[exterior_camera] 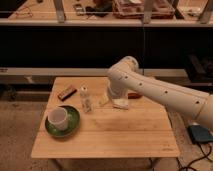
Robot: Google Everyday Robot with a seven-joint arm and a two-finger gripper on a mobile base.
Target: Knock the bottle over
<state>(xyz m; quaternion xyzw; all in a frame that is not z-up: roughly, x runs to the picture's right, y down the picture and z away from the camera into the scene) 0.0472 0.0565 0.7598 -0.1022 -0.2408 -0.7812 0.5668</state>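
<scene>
Bottle (86, 99) upright, label unreadable; hand (111, 101) just R of it, grip can't tell.

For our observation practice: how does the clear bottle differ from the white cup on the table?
The bottle is slim and clear; the cup is wide and white. The bottle is taller than the cup. The bottle stands on the table, the cup on a green saucer. Both are upright. The tool is well above the table, right of the bottle in the view, not touching it.
</scene>
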